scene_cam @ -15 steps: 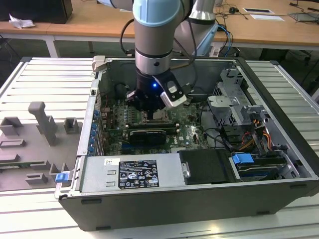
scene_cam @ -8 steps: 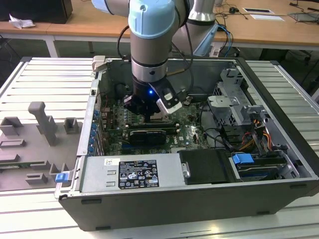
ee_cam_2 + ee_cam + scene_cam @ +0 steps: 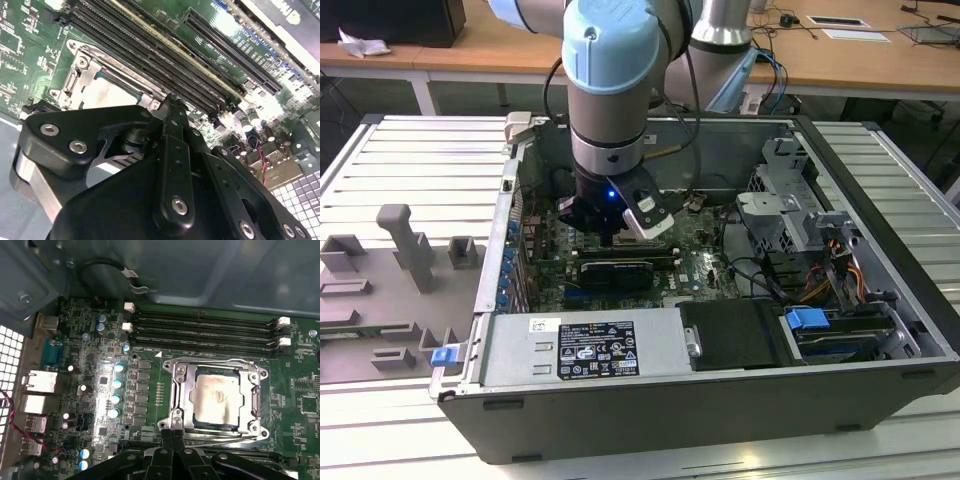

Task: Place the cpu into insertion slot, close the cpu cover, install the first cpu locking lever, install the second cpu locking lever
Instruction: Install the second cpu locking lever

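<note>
**Gripper tips at the socket's edge, chip seated under its frame**

In the first wrist view, the memory slots (image 3: 205,330) ran lengthwise along the board, parallel to one side of the socket. Below them sat the insertion slot (image 3: 176,390), its silvery rim squared to those slots. The cpu (image 3: 216,396) lay flat inside it, pale face up, with the cpu cover (image 3: 252,395) lying down around it as a frame. A thin locking lever (image 3: 220,361) ran along the cover's side nearest the memory slots.

The gripper (image 3: 173,434) had its fingers drawn narrow, tips pressed together and empty, just beside the socket corner, on the side away from the memory slots. The chip lay ahead and to the right of the tips, across the rim.
</note>
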`<action>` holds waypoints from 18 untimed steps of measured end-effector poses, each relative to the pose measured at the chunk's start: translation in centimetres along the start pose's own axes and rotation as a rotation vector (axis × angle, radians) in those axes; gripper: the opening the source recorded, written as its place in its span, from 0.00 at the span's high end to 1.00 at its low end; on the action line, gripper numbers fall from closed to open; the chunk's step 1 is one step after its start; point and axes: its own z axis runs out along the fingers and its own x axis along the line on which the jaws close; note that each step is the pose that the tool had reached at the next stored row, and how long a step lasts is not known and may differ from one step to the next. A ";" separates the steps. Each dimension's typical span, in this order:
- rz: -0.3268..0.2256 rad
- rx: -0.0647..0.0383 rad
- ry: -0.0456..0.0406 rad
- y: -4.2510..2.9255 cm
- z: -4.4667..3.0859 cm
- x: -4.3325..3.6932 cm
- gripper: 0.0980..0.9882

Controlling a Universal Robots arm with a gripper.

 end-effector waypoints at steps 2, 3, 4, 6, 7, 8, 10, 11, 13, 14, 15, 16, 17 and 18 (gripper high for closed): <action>0.000 -0.020 -0.0016 -0.27 0.25 0.11 0.99; 0.000 -0.025 -0.0020 -0.31 0.35 0.13 0.99; 0.000 -0.028 -0.0024 -0.33 0.43 0.15 0.99; -0.001 -0.040 -0.0033 -0.38 0.61 0.19 0.99; -0.001 -0.047 -0.0040 -0.40 0.75 0.23 0.99; -0.001 -0.052 -0.0044 -0.42 0.83 0.25 0.99; -0.001 -0.059 -0.0050 -0.45 0.99 0.30 0.99; -0.001 -0.065 -0.0055 -0.48 1.10 0.33 0.99; -0.003 -0.078 -0.0066 -0.52 1.34 0.35 0.99; -0.003 -0.081 -0.0068 -0.53 1.42 0.36 0.99; -0.003 -0.086 -0.0073 -0.57 1.60 0.39 0.99; -0.005 -0.091 -0.0068 -0.63 1.81 0.45 0.99; -0.006 -0.097 -0.0069 -0.68 1.90 0.51 0.99; -0.007 -0.098 -0.0074 -0.67 1.90 0.51 0.99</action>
